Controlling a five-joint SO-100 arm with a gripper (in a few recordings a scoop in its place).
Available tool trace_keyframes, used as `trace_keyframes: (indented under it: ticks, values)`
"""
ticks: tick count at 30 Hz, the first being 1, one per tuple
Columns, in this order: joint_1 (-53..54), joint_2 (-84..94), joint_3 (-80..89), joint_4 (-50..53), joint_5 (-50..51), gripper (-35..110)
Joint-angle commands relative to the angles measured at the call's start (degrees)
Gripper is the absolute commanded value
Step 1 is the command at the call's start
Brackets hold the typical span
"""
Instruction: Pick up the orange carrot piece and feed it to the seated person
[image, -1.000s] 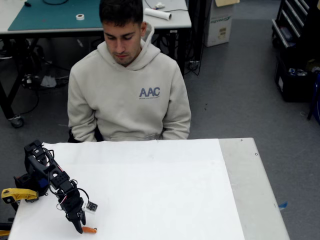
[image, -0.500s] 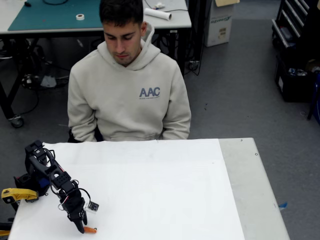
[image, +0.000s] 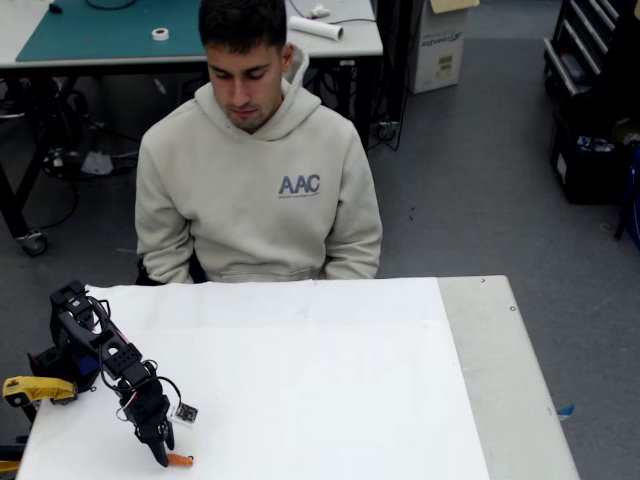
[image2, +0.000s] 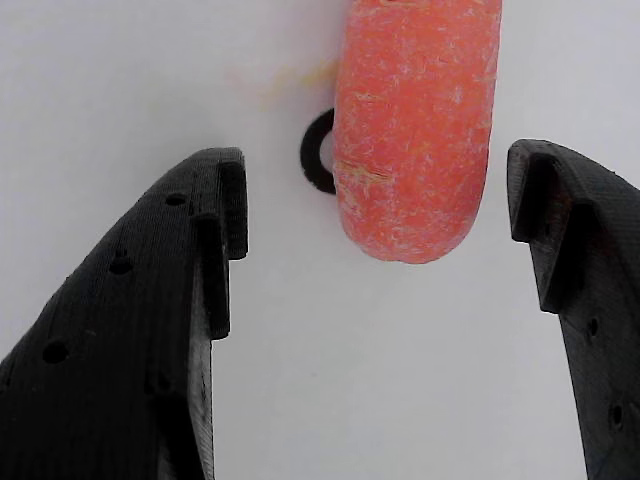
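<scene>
One orange carrot piece (image2: 415, 130) between open end effector (image2: 380, 235) fingers.

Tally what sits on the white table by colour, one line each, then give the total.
Orange: 1, the carrot piece, lying between the open fingers of the gripper
Black: 2, the robot arm and a small ring beside the carrot
Yellow: 1, a clamp handle at the table edge
Total: 4

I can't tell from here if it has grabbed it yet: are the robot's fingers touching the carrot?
Apart. In the wrist view the orange carrot piece lies between the open fingers, with white table showing on both sides of it.
</scene>
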Motion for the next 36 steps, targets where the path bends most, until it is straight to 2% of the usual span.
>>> trace_keyframes:
  ticks: [1,10,23,36]
  values:
    - [1.32,2.37,-4.22,0.26,-0.70,14]
    - [1.32,2.37,-4.22,0.26,-0.70,0]
    - [1.32,3.34,-4.66,0.26,-0.62,-3]
    - [-2.20,3.43,-26.02,0.44,-0.70,-3]
